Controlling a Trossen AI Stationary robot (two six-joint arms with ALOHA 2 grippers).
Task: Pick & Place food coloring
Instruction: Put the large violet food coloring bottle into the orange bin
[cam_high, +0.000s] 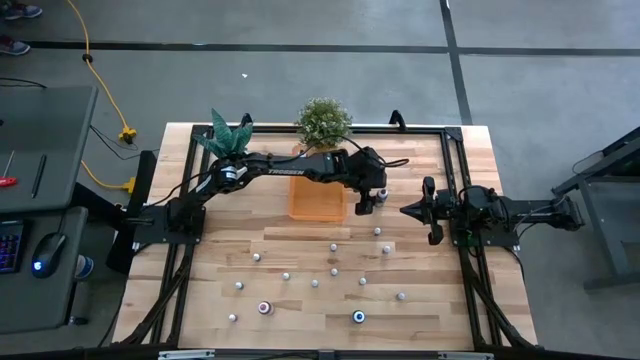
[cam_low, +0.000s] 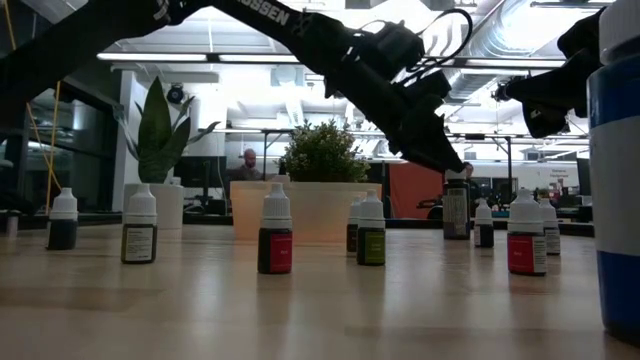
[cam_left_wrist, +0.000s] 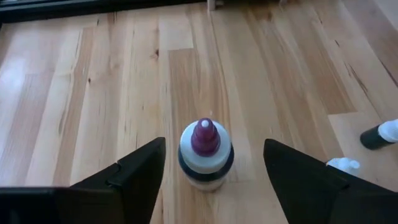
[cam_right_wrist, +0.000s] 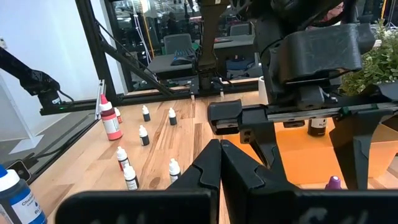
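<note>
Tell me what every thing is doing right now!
Left gripper: jaws open, either side of one bottle beside the tray.
Purple-tipped bottle: upright on the table, not gripped.
Right gripper: jaws shut, holding nothing.
Orange tray: on the table.
Other food coloring bottles: standing scattered on the table.

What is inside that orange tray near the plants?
One dark bottle shows inside the orange tray, in the right wrist view. The left arm reaches across the tray, covering part of its floor, so anything more there is hidden.
</note>
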